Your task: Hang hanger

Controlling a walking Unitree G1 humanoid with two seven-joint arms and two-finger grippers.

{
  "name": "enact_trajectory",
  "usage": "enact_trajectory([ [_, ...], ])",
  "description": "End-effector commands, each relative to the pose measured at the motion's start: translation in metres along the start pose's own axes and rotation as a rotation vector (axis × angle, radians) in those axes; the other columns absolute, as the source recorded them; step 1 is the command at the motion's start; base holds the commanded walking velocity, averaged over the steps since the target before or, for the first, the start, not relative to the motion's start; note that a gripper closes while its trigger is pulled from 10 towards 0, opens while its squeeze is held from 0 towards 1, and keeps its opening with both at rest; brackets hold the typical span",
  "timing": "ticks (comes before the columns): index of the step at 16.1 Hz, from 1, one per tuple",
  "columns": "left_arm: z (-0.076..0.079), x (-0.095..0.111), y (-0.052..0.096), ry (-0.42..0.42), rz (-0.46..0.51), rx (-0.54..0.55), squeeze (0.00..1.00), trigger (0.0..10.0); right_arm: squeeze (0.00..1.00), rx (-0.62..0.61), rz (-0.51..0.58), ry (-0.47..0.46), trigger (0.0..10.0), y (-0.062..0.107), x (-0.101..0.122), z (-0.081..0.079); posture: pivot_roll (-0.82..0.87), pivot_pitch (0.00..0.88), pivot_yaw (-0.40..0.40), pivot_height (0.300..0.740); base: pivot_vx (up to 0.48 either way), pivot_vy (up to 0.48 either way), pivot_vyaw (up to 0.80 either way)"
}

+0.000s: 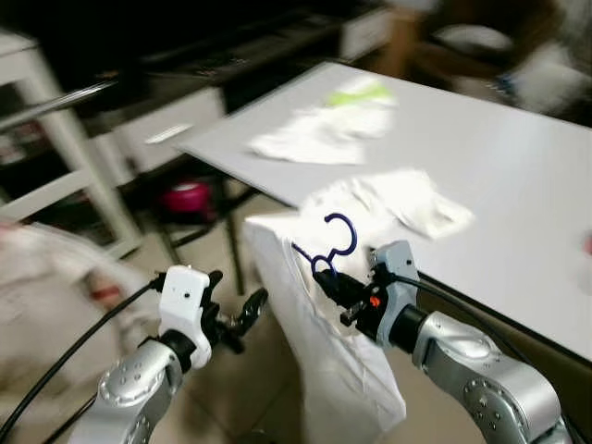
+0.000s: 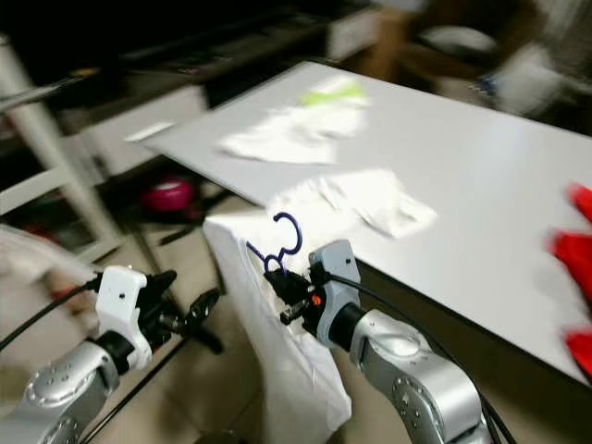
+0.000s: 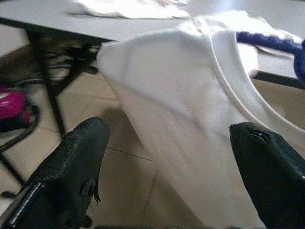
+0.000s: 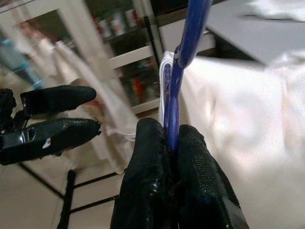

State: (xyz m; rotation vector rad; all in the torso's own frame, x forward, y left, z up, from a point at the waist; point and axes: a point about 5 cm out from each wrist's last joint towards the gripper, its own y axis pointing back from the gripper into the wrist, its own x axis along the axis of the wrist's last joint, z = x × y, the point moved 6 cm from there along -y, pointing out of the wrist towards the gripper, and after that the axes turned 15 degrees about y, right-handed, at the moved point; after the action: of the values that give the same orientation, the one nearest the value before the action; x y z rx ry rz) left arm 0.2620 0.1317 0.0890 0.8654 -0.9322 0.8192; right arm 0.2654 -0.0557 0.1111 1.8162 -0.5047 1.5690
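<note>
A blue hanger (image 1: 335, 248) with its hook up carries a white shirt (image 1: 319, 342) that hangs down in front of the grey table (image 1: 518, 185). My right gripper (image 1: 333, 285) is shut on the blue hanger (image 4: 172, 100) just below the hook, its fingers (image 4: 147, 181) pinching the bar. To the left of the white shirt (image 3: 190, 124), my left gripper (image 1: 242, 316) is open and holds nothing; its fingers (image 3: 71, 171) point toward the cloth from a short distance.
White cloths (image 1: 388, 199) and a green-white one (image 1: 356, 97) lie on the table. Red cloth (image 2: 573, 254) sits at the table's right edge. A white shelf frame (image 1: 65, 148) stands at the left, a pink object (image 1: 188, 196) under the table, a pale heap (image 1: 46, 277) at the left.
</note>
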Motion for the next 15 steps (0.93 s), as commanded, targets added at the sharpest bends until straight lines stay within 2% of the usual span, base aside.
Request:
enact_trajectory([
  [1,-0.0039,0.0003,-0.0006,-0.013,-0.002,0.019,1.0,10.0,0.0,0.016,0.033,0.016,10.0,-0.0004,0.0089,-0.0025,-0.01,0.0,0.028,0.74,0.0,0.0,0.8],
  [15,-0.0032,-0.0063,0.0,-0.034,-0.033,0.016,1.0,10.0,0.0,0.018,0.019,0.029,10.0,0.001,0.0041,-0.0022,-0.01,0.0,0.028,0.74,0.0,0.0,0.8],
])
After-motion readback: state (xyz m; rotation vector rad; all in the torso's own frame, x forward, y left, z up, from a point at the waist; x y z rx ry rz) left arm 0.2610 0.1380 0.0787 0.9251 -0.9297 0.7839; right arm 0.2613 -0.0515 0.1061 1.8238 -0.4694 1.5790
